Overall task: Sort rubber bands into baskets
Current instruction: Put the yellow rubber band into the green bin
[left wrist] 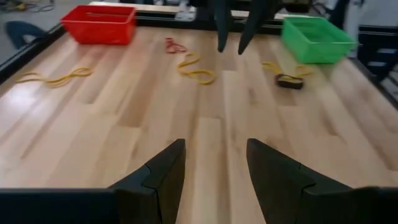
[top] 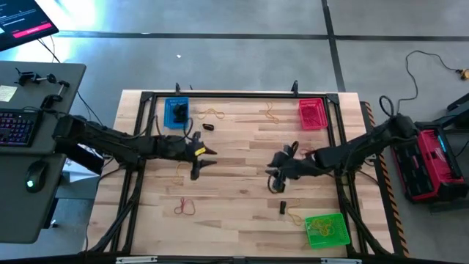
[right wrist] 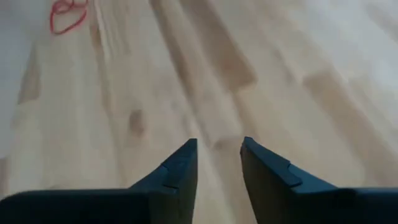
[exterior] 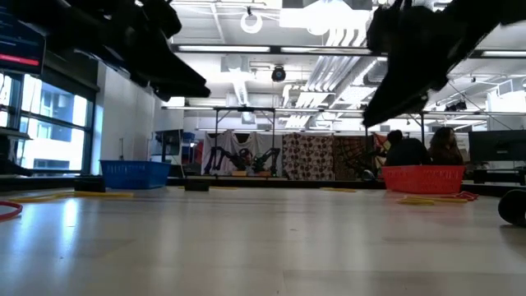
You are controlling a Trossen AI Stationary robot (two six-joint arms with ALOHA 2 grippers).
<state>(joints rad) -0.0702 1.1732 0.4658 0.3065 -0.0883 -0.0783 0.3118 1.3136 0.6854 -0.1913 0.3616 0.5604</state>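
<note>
Rubber bands lie scattered over the wooden table [top: 234,213]: I see a red one [top: 183,207] near the front on the left, yellow ones [top: 214,113] just beside the blue basket [top: 176,113] at the back left, more yellow [top: 272,114] toward the red basket [top: 312,114] at the back right, and one yellow loop [top: 294,216] touching the green basket [top: 327,229] at the front right. Green basket holds a tangle of yellow bands. A small dark piece [top: 281,207] lies between the right arm and the green basket, another [top: 209,127] near the blue one. Left gripper [top: 203,152] hovers over the table left of centre, fingers [left wrist: 163,171] spread, nothing between them. Right gripper [top: 274,174] hovers right of centre above bare wood, fingers [right wrist: 180,168] apart with a narrow gap, nothing pinched. In the low view, people sit behind the red basket, far back in the room.
</note>
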